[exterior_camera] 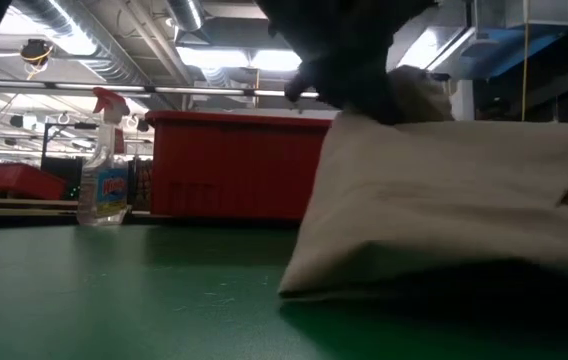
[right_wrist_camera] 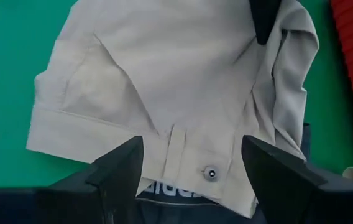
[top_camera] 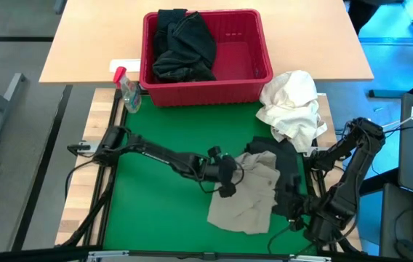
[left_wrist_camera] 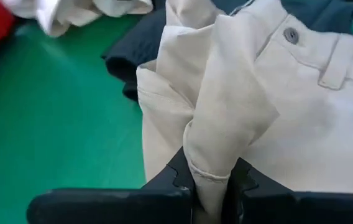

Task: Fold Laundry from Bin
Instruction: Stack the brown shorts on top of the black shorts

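High view. One red bin (top_camera: 254, 86) on the wooden table beyond the green mat's (top_camera: 163, 196) far edge; one clump of black garments (top_camera: 183, 45) in its left half. One white cloth bundle (top_camera: 292, 105) at the mat's far right corner. One spray bottle (top_camera: 128, 91) at the bin's left front corner. One pair of khaki trousers (top_camera: 249, 196) right of mat centre, partly overlying one dark garment (top_camera: 283, 161). Left gripper (top_camera: 230, 180) at the trousers' left edge; right gripper (top_camera: 297, 207) at their right edge.

Low view. Trousers (exterior_camera: 454, 200) lifted into a slope off the mat; bin (exterior_camera: 229, 165) and bottle (exterior_camera: 104, 180) behind.

Left wrist view. Left gripper (left_wrist_camera: 212, 180) clamped on a bunched fold of khaki (left_wrist_camera: 226, 106). Risk: the pinch takes several layers, so a pull may drag the cloth crumpled instead of flat, or the fold may slip out.

Right wrist view. Right gripper (right_wrist_camera: 195, 163) wide apart, empty, poised over the buttoned waistband (right_wrist_camera: 189, 158). Risk: it may catch the dark garment beneath along with the waistband.
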You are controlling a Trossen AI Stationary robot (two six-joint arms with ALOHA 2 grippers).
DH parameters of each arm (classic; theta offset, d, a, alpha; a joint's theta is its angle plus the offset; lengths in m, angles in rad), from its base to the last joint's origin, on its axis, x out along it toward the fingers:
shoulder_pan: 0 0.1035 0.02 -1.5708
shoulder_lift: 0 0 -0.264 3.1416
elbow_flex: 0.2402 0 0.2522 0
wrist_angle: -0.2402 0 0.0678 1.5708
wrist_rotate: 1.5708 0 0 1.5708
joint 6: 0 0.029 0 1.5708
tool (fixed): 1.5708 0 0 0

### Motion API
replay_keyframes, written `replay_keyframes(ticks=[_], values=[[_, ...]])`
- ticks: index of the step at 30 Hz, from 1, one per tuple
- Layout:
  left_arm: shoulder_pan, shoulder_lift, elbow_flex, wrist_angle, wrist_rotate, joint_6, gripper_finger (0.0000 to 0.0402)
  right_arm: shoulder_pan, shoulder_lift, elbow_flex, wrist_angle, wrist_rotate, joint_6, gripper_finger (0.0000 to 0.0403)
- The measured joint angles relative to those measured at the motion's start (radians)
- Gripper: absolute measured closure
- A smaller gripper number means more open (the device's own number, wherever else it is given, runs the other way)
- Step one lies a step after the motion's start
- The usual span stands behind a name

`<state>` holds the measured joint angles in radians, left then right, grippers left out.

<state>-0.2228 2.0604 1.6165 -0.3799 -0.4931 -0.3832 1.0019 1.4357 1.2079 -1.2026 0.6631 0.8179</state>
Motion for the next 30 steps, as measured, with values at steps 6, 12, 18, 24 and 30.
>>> replay_keyframes(ticks=[6,12,18,24,30], values=[[-0.041,-0.012,0.0,0.036,-0.004,0.062,0.0381,-0.032,0.0,0.0,-0.035,0.002,-0.006,0.0132],[-0.091,-0.015,0.0,0.033,0.002,0.078,0.0382,-0.035,0.0,0.0,-0.078,0.058,0.085,0.0132],[-0.119,-0.015,0.0,0.036,-0.025,0.069,0.038,-0.036,0.0,0.0,0.058,0.065,0.088,0.0132],[-0.125,-0.015,0.0,0.062,-0.022,0.057,0.038,-0.106,0.009,0.0,0.073,0.09,0.083,0.0132],[-0.136,-0.015,0.0,0.071,-0.021,0.061,0.0378,-0.233,0.008,0.0,0.045,0.151,0.088,0.0132]])
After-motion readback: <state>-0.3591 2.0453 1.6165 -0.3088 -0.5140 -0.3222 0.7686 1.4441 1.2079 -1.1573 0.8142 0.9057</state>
